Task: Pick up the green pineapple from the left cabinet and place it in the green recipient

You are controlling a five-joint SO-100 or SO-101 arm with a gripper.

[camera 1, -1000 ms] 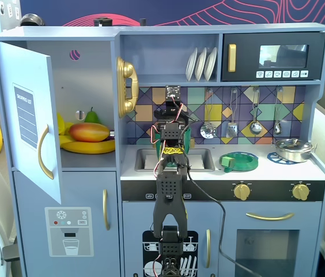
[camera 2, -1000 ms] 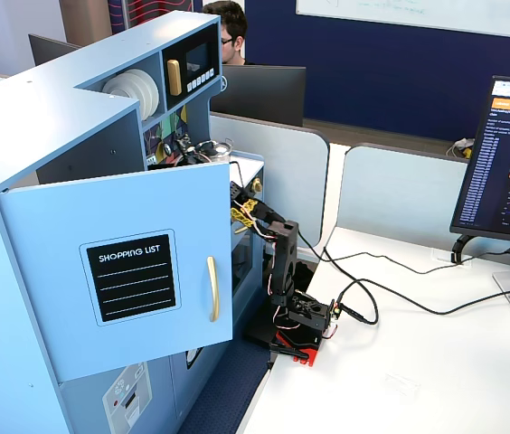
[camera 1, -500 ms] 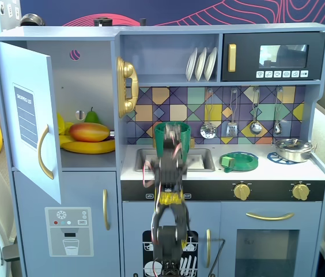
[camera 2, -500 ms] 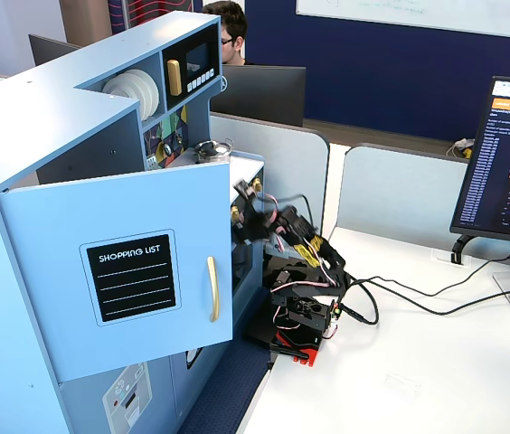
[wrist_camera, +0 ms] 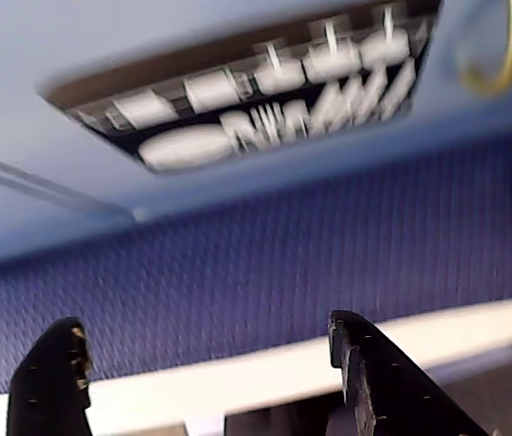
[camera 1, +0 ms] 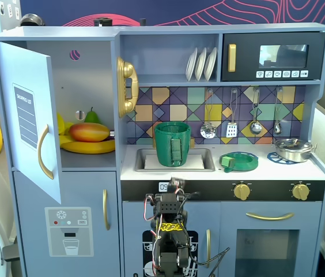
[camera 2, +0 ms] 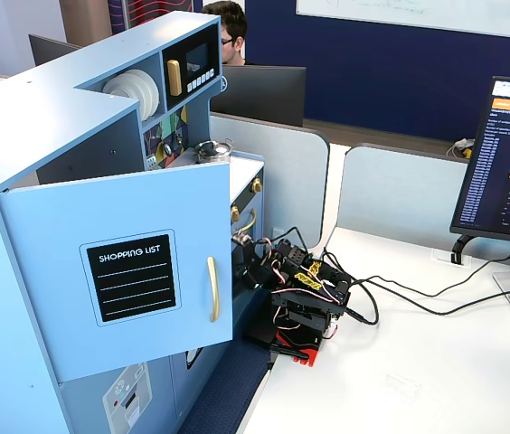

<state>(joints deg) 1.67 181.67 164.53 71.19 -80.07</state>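
The left cabinet (camera 1: 87, 86) stands open, and its door (camera 1: 31, 124) with the shopping-list label swings out to the left; the door also shows in the other fixed view (camera 2: 137, 271). On its shelf lie an orange-red mango (camera 1: 89, 132), bananas and a dark green pear (camera 1: 92, 116). No green pineapple shows. The green recipient (camera 1: 173, 144) stands upright in the sink. My arm (camera 1: 171, 231) is folded low in front of the lower doors. My gripper (wrist_camera: 206, 368) is open and empty, facing the lower door and the blue mat.
A flat green pan (camera 1: 238, 161) and a steel pot (camera 1: 294, 149) sit on the counter right of the sink. The microwave (camera 1: 275, 56) and plates are above. Cables (camera 2: 400, 298) run from the arm across the white desk towards a monitor (camera 2: 508, 167).
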